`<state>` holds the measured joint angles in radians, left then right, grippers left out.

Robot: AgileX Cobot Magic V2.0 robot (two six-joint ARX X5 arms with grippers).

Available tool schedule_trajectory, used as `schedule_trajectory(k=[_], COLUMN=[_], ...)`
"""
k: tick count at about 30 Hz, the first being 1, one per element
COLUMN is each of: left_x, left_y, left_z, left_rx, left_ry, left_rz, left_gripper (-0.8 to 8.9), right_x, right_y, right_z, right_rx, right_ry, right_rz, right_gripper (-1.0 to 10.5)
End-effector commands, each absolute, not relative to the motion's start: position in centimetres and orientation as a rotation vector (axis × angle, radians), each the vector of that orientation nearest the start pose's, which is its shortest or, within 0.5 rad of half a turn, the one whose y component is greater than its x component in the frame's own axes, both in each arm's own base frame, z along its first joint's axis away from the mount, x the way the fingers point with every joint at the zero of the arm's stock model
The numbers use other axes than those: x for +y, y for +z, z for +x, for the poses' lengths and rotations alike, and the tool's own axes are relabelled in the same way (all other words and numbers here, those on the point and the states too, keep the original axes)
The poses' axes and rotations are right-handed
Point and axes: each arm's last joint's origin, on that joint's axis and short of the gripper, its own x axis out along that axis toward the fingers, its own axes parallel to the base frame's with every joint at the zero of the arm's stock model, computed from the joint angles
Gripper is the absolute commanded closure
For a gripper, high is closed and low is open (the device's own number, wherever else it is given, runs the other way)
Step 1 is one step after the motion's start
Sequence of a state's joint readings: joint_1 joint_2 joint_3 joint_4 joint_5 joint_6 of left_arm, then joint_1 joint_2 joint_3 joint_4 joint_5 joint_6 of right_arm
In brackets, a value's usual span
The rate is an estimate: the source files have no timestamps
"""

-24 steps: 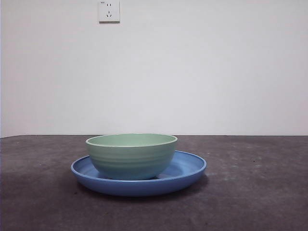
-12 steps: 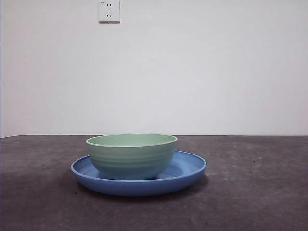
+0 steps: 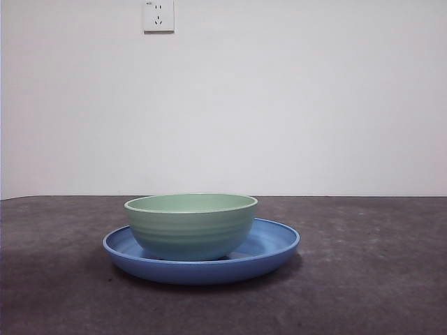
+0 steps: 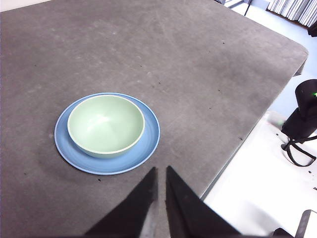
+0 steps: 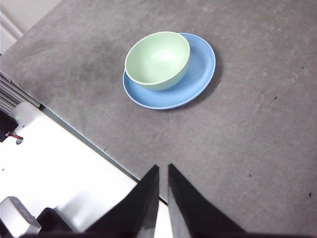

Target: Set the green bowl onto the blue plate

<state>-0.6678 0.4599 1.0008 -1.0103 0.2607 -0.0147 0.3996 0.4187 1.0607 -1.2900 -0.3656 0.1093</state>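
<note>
The pale green bowl (image 3: 191, 225) stands upright inside the blue plate (image 3: 279, 241), a little left of the plate's middle. Both wrist views look down on the pair from high up: bowl (image 4: 106, 124) on plate (image 4: 148, 144), and bowl (image 5: 157, 59) on plate (image 5: 200, 64). My left gripper (image 4: 161, 173) hangs well above and away from the plate, jaws shut with nothing between them. My right gripper (image 5: 163, 171) is likewise high and apart from the dishes, shut and empty. Neither arm shows in the front view.
The dark grey table (image 3: 370, 279) runs back to a white wall with a socket (image 3: 158, 15). The table's edge (image 4: 247, 144) and the white base beside it, with a black camera stand (image 4: 302, 119), lie close to both grippers.
</note>
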Motion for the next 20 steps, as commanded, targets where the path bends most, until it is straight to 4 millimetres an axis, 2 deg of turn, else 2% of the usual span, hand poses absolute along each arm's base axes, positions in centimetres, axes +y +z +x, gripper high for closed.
schedule_trajectory(k=[1, 12, 20], left_x=[-3.6, -3.3, -1.9], left_y=[35.8, 35.9, 35.7], left_z=[3.3, 3.1, 3.3], left_rx=[0.468, 0.455, 0.395], left_ry=[-0.914, -0.896, -0.594], left_rz=[0.081, 0.074, 0.013], left_gripper=[7.88, 7.88, 7.88], right_x=[1.5, 1.5, 1.5], right_y=[35.3, 35.3, 35.3], right_z=[0.9, 0.9, 0.9], right_rx=[0.674, 0.673, 0.673], right_ry=[0.714, 0.713, 0.713], right_rz=[0.082, 0.082, 0.082], right_gripper=[9.2, 9.2, 9.2])
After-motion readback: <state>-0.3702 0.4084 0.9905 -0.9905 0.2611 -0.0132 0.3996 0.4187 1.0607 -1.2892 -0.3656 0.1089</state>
